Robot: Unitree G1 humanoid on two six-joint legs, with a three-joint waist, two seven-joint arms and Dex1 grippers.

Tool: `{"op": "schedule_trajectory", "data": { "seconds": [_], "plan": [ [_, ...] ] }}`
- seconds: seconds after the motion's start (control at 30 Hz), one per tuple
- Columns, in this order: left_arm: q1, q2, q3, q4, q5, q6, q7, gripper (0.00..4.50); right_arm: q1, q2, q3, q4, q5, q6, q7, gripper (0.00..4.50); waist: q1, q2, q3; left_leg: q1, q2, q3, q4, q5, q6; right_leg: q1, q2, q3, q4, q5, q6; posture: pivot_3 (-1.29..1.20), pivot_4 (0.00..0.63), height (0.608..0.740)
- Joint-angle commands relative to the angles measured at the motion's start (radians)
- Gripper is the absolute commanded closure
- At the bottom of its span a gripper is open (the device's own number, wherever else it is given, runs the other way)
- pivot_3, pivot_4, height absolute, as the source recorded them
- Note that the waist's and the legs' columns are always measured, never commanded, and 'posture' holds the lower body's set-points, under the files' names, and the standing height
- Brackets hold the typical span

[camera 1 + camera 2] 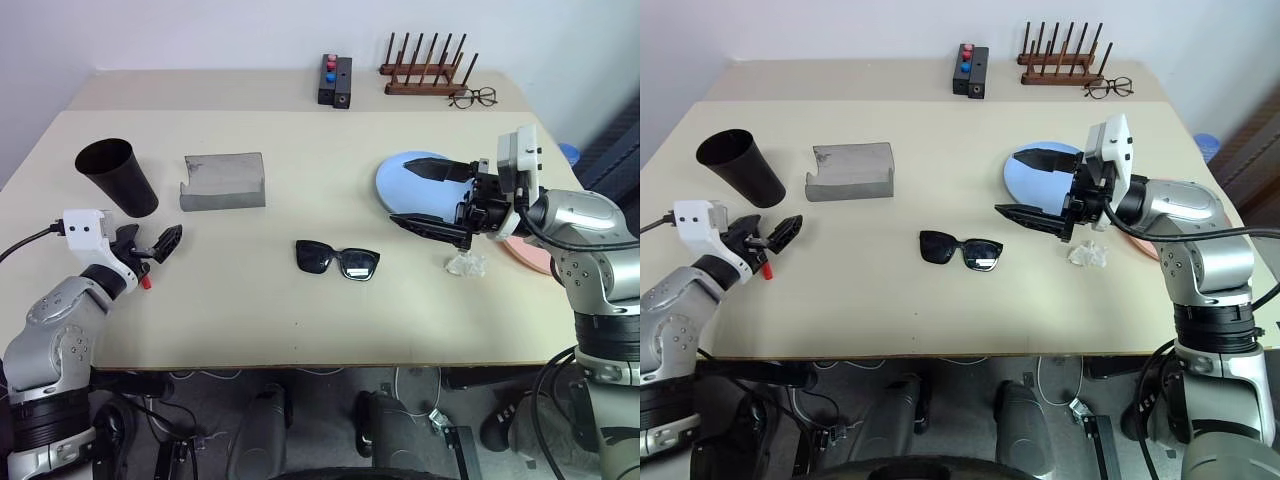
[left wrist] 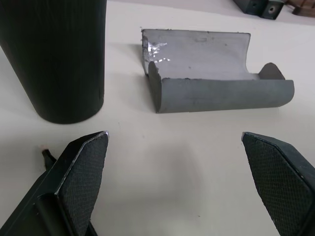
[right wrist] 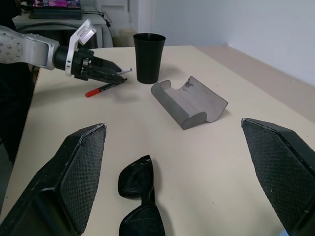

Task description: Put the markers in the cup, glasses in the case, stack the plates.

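The black cup (image 1: 117, 177) stands at the table's left with the grey case (image 1: 223, 182) lying open beside it. Black sunglasses (image 1: 337, 259) lie mid-table. A red marker (image 3: 106, 88) lies on the table just under my left gripper (image 1: 150, 245), which hovers open in front of the cup and holds nothing. My right gripper (image 1: 422, 200) is open and empty above the near edge of the light blue plate (image 1: 405, 178). The pink plate (image 1: 530, 252) lies behind my right arm, mostly hidden.
A crumpled bit of clear plastic (image 1: 465, 263) lies near the right gripper. On the far table stand a wooden peg rack (image 1: 425, 70), wire-rimmed spectacles (image 1: 473, 97) and a black box with coloured buttons (image 1: 335, 80).
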Motion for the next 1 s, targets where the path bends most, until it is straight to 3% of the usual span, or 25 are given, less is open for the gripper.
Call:
{"op": "schedule_trajectory", "data": {
  "seconds": [0.03,0.43,0.7,0.87,1.0],
  "plan": [
    [-0.031,0.001,-0.002,-0.029,-0.010,-0.012,-0.003,0.00,-0.019,-0.015,-0.025,-0.015,0.008,-0.004,-0.002,0.03,-0.001,0.000,0.000,0.000,0.000,0.000,0.000,0.000,0.000,0.000,0.000,0.000,0.000,0.000,0.000,0.00,0.150,0.740],
    [-0.161,0.023,-0.035,0.094,0.000,0.003,-0.015,0.00,0.071,0.005,-0.044,-0.095,0.013,-0.011,-0.076,0.03,0.001,0.000,0.000,0.000,0.000,0.000,0.001,0.000,0.000,0.001,0.000,0.000,0.000,0.000,0.000,0.00,0.150,0.740],
    [-0.150,0.105,0.013,0.090,-0.008,0.046,-0.048,0.00,0.077,0.075,0.008,-0.102,-0.010,-0.039,-0.116,0.03,-0.007,-0.001,-0.001,0.001,0.000,-0.001,0.001,0.000,0.000,0.000,0.001,0.000,0.001,0.000,0.000,0.00,0.150,0.740],
    [-0.055,0.232,0.018,0.005,-0.003,0.169,-0.086,0.00,0.049,0.120,0.048,-0.092,-0.021,-0.048,-0.112,0.03,-0.008,-0.001,0.000,0.000,0.000,0.000,0.000,0.000,0.000,0.000,0.001,0.000,0.001,0.000,0.000,0.00,0.150,0.740],
    [-0.025,0.292,0.103,-0.077,-0.088,0.374,-0.055,0.00,0.010,0.143,0.080,-0.051,-0.034,-0.077,-0.075,0.03,-0.006,-0.001,0.000,0.000,0.001,-0.001,0.000,0.000,0.000,-0.001,0.001,0.000,0.001,0.000,0.000,0.00,0.150,0.740]
  ]
}}
